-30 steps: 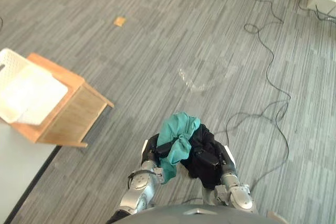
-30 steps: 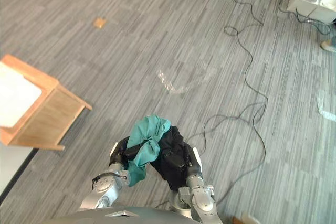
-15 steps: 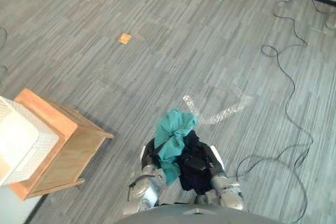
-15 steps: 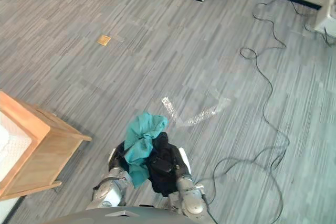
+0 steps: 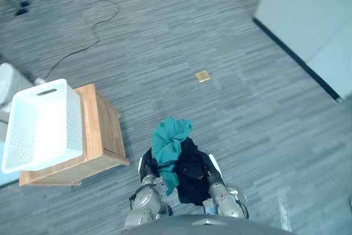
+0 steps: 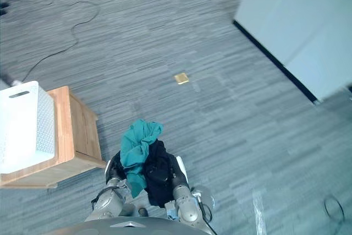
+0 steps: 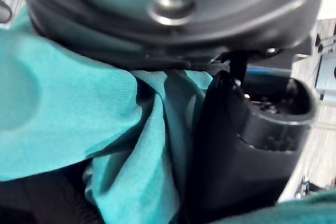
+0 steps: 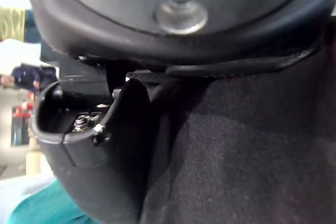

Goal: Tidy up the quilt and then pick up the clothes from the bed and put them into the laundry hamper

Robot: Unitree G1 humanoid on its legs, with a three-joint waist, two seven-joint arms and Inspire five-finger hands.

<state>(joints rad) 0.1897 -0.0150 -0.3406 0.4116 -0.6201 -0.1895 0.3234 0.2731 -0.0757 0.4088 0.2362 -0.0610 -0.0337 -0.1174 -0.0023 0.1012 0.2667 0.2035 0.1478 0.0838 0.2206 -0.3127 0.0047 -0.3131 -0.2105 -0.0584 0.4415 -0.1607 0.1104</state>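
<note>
Left hand (image 7: 231, 145), right hand (image 8: 100, 156) cradle clothes (image 5: 170, 142) right of the hamper (image 5: 74, 119), grips untellable; centre bundle above it before releasing.

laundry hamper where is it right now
The white laundry hamper sits on a wooden stand at the left of the left eye view, to the robot's left of the teal and black clothes it carries.

Matt teal cloth (image 5: 168, 141) and black cloth (image 5: 192, 179) are pictured; the white plastic hamper (image 5: 75, 119) is perforated, the surface (image 5: 97, 125) smooth pale wood.
</note>
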